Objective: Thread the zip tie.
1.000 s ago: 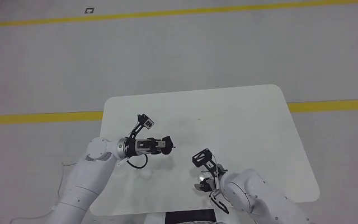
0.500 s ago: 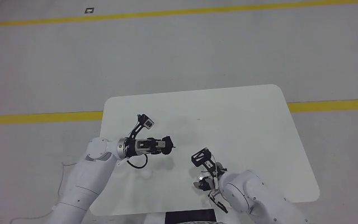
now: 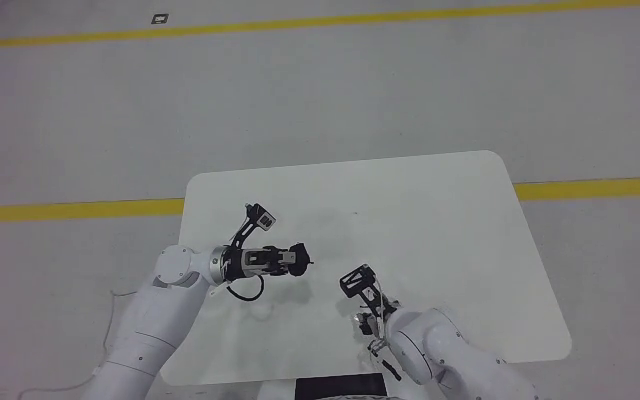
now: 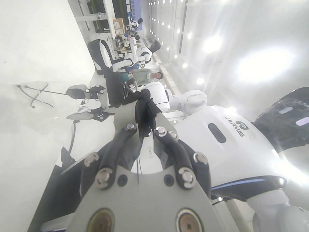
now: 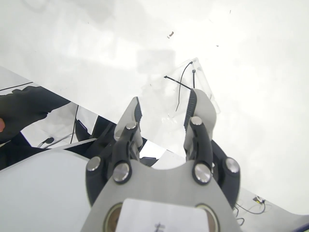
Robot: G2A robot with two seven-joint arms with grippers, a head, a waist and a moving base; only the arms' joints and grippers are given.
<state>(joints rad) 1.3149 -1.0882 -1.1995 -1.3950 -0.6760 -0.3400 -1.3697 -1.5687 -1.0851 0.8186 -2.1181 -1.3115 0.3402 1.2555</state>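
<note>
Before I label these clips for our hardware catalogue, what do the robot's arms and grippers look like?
The left arm and right arm wear smooth white rounded shells; a black cable loops at the left wrist. The left gripper and right gripper each have a grey metal plate, black linkages with silver pins, and two pale grey fingers. The right's pads are black and ribbed.

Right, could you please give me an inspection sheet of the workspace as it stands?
surface: white table with rounded corners.
job's things: one zip tie in the left gripper; more zip ties in a clear tray.
clutter: small dark specks on the table.
grippers: left shut on the zip tie; right gripper open, pointed at the tray.
cables: black loop by the left wrist.
surroundings: yellow floor lines.
</note>
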